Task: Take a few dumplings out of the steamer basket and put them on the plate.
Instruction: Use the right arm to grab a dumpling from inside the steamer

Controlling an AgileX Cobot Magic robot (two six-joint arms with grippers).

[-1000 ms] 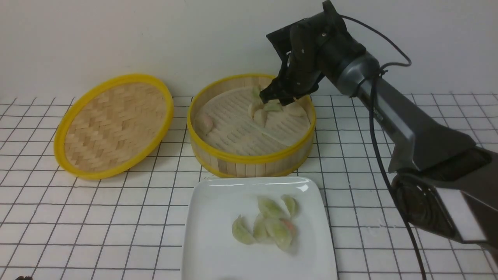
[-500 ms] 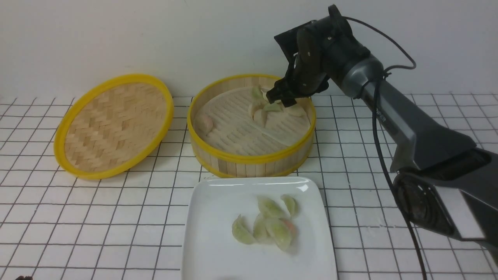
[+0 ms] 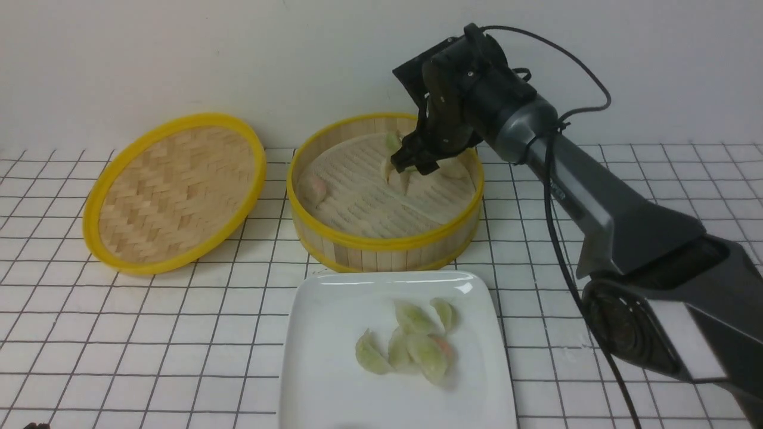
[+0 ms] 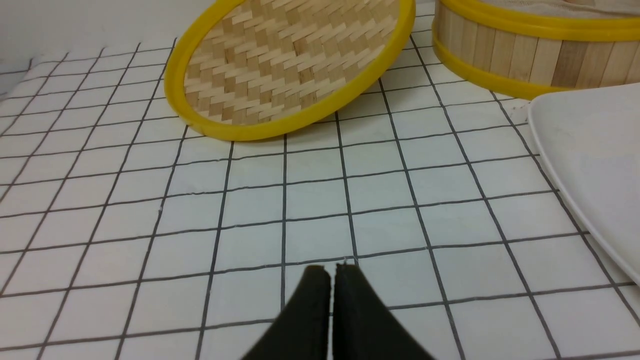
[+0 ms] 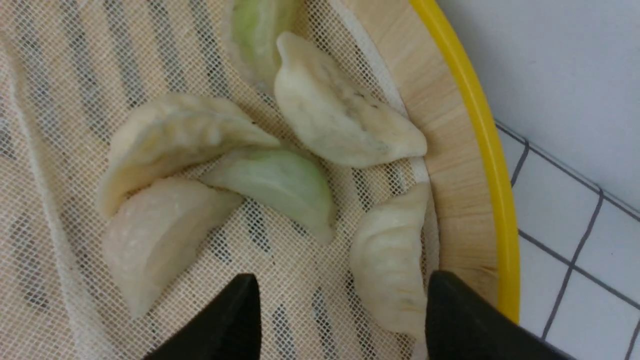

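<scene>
Right pincer: the black right gripper (image 5: 340, 310) hangs inside the round bamboo-slat steamer basket with yellow rims (image 3: 381, 241), at its far right side; its two fingers stand apart and hold nothing.
Target thing: a pale cream crescent dumpling (image 5: 387, 270) lies on the perforated liner, close to the basket wall, partly between the open fingers and nearer to one of them.
Long axis: in the right wrist view this dumpling lies roughly along the reach of the fingers, so they would close on its two flat sides, it seems.
Neighbours: a green-tinted dumpling (image 5: 277, 182) and three other pale ones lie just beyond the fingertips.
Plate: the glossy white square plate (image 3: 334, 310) is near of the basket and already carries a small heap of green-tinted dumplings (image 3: 411, 345).
Left pincer: the left gripper (image 4: 330, 280) rests low over the grid-tiled table (image 4: 250, 200), far to the left, its fingers together and empty.
Nearer arm: the right one, clearly.
</scene>
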